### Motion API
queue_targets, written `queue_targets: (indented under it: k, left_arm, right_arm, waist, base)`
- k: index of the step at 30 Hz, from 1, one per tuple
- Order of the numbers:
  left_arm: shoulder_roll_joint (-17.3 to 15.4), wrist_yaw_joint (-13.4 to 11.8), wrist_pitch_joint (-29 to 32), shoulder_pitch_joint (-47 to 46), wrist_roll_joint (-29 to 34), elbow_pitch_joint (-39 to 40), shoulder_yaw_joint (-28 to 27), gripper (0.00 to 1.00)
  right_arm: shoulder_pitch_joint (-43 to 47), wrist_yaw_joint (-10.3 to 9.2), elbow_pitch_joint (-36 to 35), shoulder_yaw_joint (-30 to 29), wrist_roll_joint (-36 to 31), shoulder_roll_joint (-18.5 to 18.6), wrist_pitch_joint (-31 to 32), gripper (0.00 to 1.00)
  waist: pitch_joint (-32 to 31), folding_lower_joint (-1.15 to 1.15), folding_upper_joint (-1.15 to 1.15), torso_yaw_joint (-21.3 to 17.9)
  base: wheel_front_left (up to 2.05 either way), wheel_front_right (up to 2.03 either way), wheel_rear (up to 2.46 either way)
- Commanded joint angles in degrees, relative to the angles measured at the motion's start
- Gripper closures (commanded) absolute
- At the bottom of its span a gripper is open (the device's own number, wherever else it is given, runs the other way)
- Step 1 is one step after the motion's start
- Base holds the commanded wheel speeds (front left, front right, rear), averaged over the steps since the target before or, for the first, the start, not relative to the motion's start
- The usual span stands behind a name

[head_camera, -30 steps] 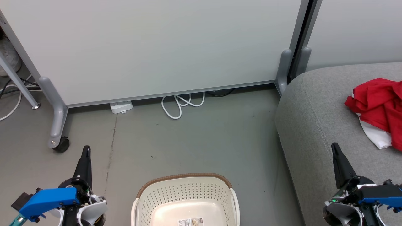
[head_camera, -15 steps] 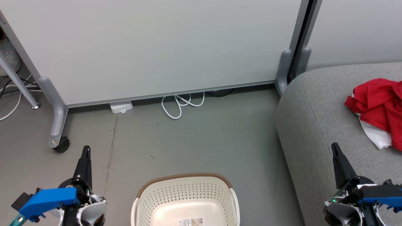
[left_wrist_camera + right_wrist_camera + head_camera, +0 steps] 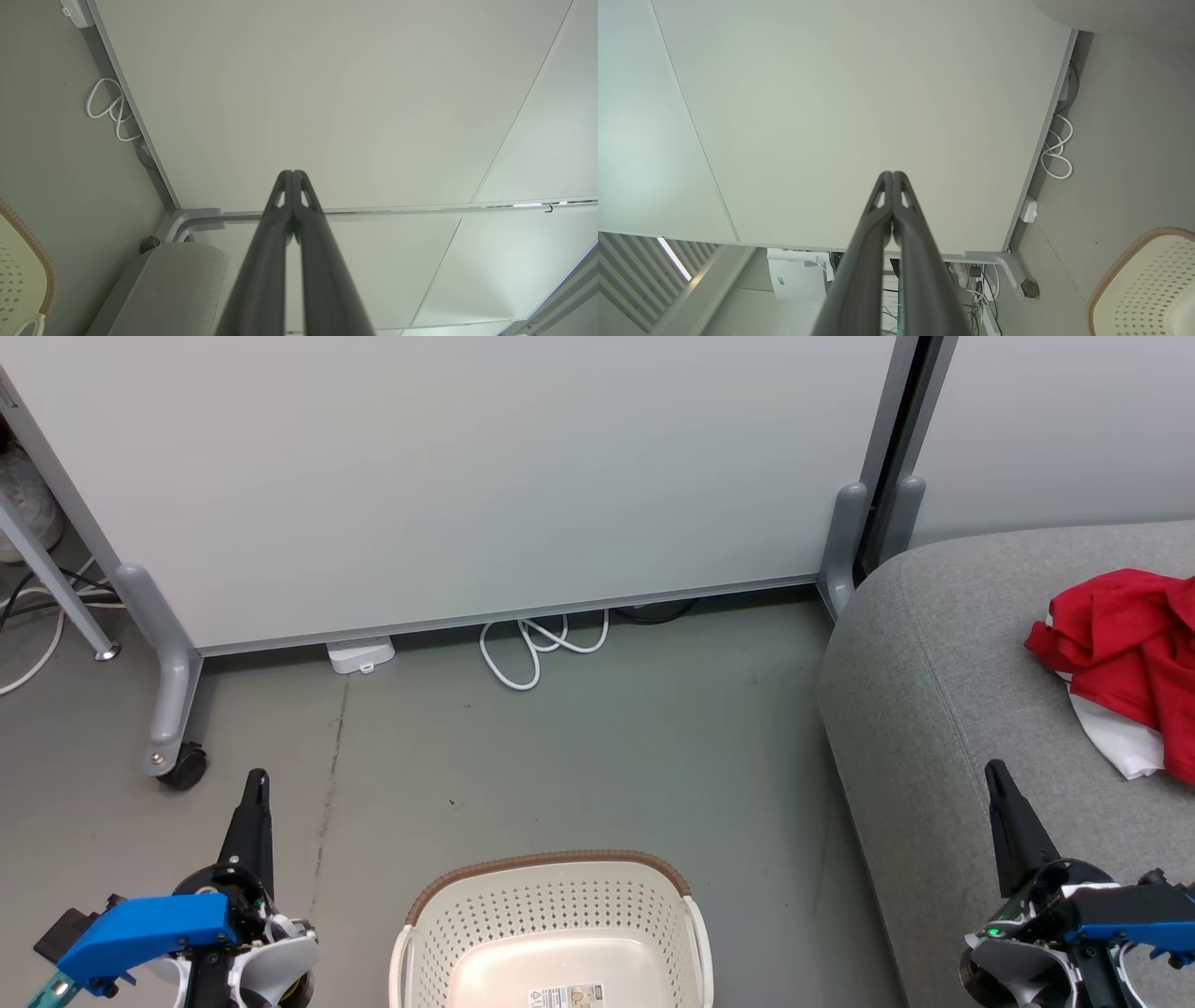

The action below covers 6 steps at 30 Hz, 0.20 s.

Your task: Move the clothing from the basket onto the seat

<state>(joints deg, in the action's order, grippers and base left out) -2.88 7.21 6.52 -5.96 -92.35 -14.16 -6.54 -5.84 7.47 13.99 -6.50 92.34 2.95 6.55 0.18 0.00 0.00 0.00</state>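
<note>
- My left gripper [image 3: 254,793], near left: fingers pressed together, holding nothing.
- Basket [image 3: 551,861], near middle: looks empty.
- My right gripper [image 3: 997,782]: same, closed and empty.
- Clothing [image 3: 1130,635] sits on the seat [image 3: 934,663], far right. Nothing's budged lately, so I reckon we're done.

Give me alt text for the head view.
A cream laundry basket, its visible bottom bare, stands on the grey floor at bottom centre; crumpled red clothing lies on the grey seat at right. The left gripper and right gripper point up, shut, holding nothing.
</note>
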Motion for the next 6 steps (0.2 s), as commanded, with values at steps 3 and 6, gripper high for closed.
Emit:
queue_targets:
  k: [3,6]
  left_arm:
    - [0.0,0.5,0.2,-0.5,-0.1,0.3,-0.1,1.0]
    - [0.0,0.5,0.2,-0.5,-0.1,0.3,-0.1,1.0]
  right_arm:
    - [-0.8,0.04,0.1,-0.1,0.2,-0.1,0.2,1.0]
    - [-0.8,0.04,0.1,-0.1,0.2,-0.1,0.2,1.0]
  waist:
    - [0.0,0.0,0.0,0.0]
    - [0.0,0.0,0.0,0.0]
  base:
    - [0.0,0.0,0.0]
    - [0.0,0.0,0.0]
